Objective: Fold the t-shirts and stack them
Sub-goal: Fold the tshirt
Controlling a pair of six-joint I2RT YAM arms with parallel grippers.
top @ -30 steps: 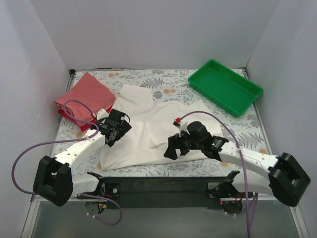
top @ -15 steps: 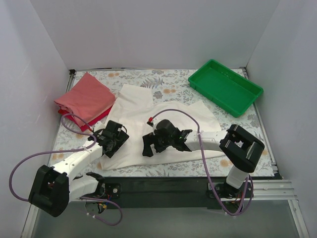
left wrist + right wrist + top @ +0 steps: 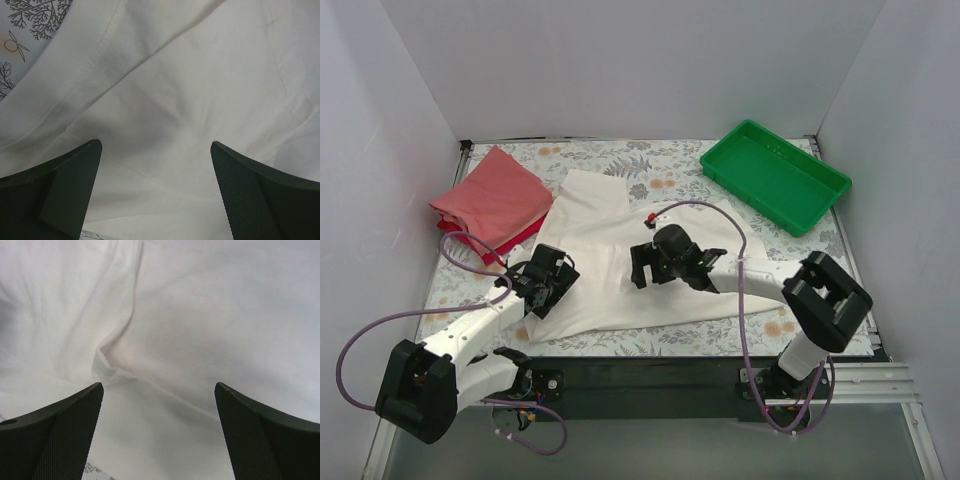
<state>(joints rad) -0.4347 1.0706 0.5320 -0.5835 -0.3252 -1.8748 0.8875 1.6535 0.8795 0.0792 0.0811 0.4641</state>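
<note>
A large cream-white t-shirt (image 3: 620, 230) lies spread plain side up in the middle of the table; no print shows. It fills the left wrist view (image 3: 190, 90) and the right wrist view (image 3: 210, 315), where a raised wrinkle (image 3: 107, 362) shows. A folded salmon-pink tee (image 3: 495, 195) lies on a folded red one (image 3: 510, 245) at the back left. My left gripper (image 3: 542, 290) is open, low over the shirt's left front part. My right gripper (image 3: 645, 268) is open over the shirt's middle. Neither holds cloth.
A green plastic tray (image 3: 775, 175) sits at the back right. The table has a floral cover (image 3: 800, 290) and white walls on three sides. A purple cable (image 3: 460, 245) loops by the pink and red stack.
My right gripper moved a little left over the shirt's front middle, then a little farther back and to the right. My left gripper moved nearer and stays over the shirt's left front part.
</note>
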